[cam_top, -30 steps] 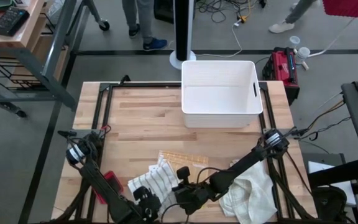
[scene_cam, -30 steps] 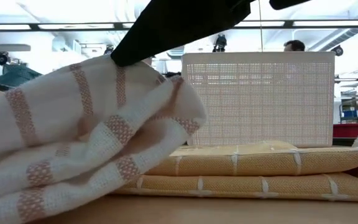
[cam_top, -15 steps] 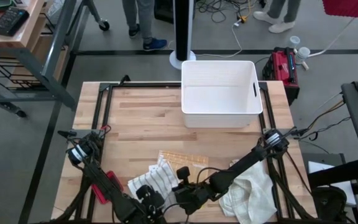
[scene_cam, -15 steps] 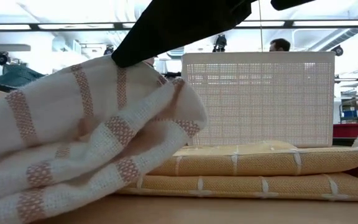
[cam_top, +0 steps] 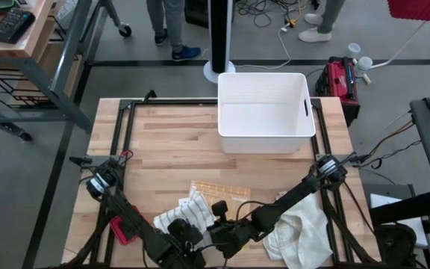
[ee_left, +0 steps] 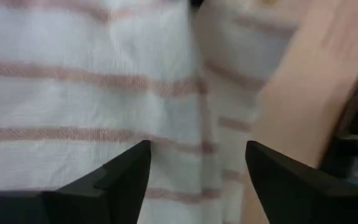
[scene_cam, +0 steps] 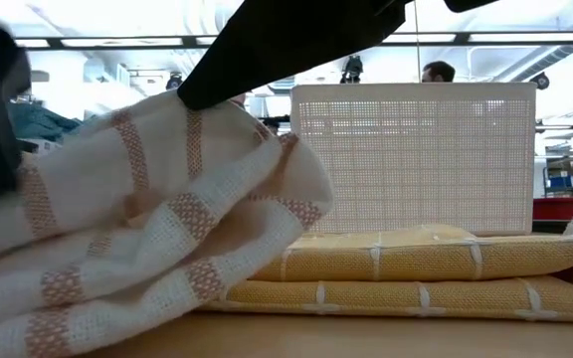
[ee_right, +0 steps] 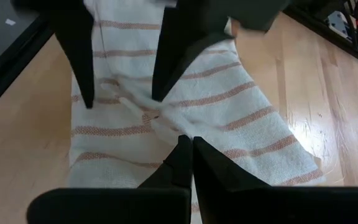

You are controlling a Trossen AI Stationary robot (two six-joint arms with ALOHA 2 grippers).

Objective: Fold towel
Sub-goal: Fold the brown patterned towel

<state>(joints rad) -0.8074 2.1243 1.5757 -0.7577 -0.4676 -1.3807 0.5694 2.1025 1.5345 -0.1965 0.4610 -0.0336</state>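
Note:
A white towel with tan stripes (cam_top: pixel 179 213) lies bunched near the table's front edge, its lower folds on the wood (scene_cam: pixel 147 229). My right gripper (ee_right: pixel 188 146) is shut on it and reaches in from the right (cam_top: pixel 213 228). My left gripper (ee_left: pixel 197 171) is open, with its two fingers (ee_right: pixel 82 74) spread over the towel's left part (cam_top: pixel 181 239). Whether its fingertips touch the cloth I cannot tell. My right gripper pinches a bunched fold (ee_right: pixel 163 124) near the striped towel's middle between its shut fingers. It comes slanting down from the table's right. The cloth rises to a peak (scene_cam: pixel 202 104) under the fingers, while the rest of the towel lies slack on the table.
A folded yellow towel (cam_top: pixel 219 190) lies just behind the striped one, stacked flat (scene_cam: pixel 416 268). A crumpled white cloth (cam_top: pixel 301 232) sits at the front right. A white bin (cam_top: pixel 263 112) stands at the far edge. People move in the room beyond the table.
My left gripper has moved toward the table's right, onto the striped towel, and now shows at the left edge of the low view. My right gripper has kept still with the towel's peak held up.

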